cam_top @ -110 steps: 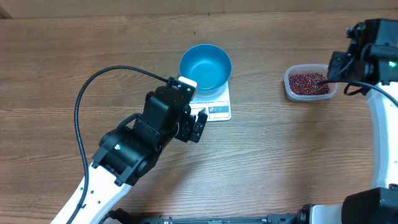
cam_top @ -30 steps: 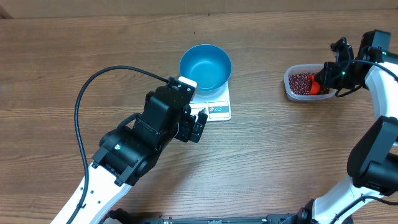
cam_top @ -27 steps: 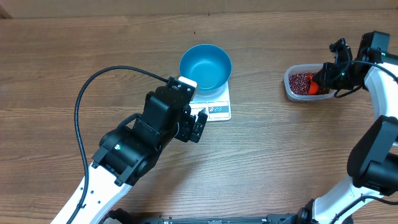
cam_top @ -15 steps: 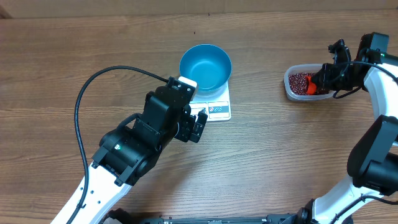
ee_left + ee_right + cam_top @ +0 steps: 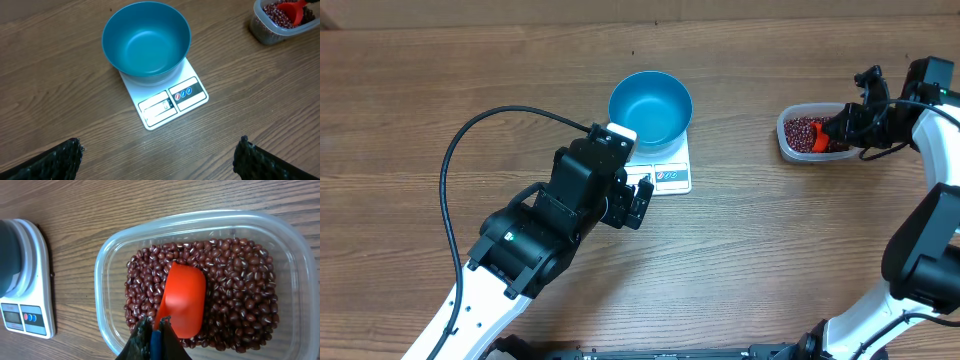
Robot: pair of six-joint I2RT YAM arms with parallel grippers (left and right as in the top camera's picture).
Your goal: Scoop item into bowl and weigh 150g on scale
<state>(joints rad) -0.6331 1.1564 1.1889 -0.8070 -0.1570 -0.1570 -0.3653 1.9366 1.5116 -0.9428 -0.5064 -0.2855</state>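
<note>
Now the beans (image 5: pixel 235 290) sit as a loose heap in a clear tub (image 5: pixel 107 265), well apart from the scale (image 5: pixel 172 100), at its 3 o'clock on the table (image 5: pixel 770 250) in the overhead view. The blue bowl (image 5: pixel 147 47) stands empty on the scale, with the display strip showing at its 5 o'clock. The right gripper (image 5: pixel 152 337) has its jaws clamped on the handle of an orange scoop (image 5: pixel 182 300). The cup of the scoop lies on the beans near the tub's middle, and no beans show on the face turned to the camera. The left gripper (image 5: pixel 155 162) hangs at the scale's 7 o'clock with its jaws spread wide, holding nothing. Judgement on handling: the beans are small, hard and free-rolling, so fingers cannot take them. They should go by the scoop, held at its handle and carried level, since any tilt would likely spill them. The bowl looks light and may shift on the scale if bumped. Against a few seconds ago, the scoop has come into overhead view in the tub and the right wrist has moved down. Over the last second that wrist has drifted only slightly. The bowl, scale and left arm have not moved.
</note>
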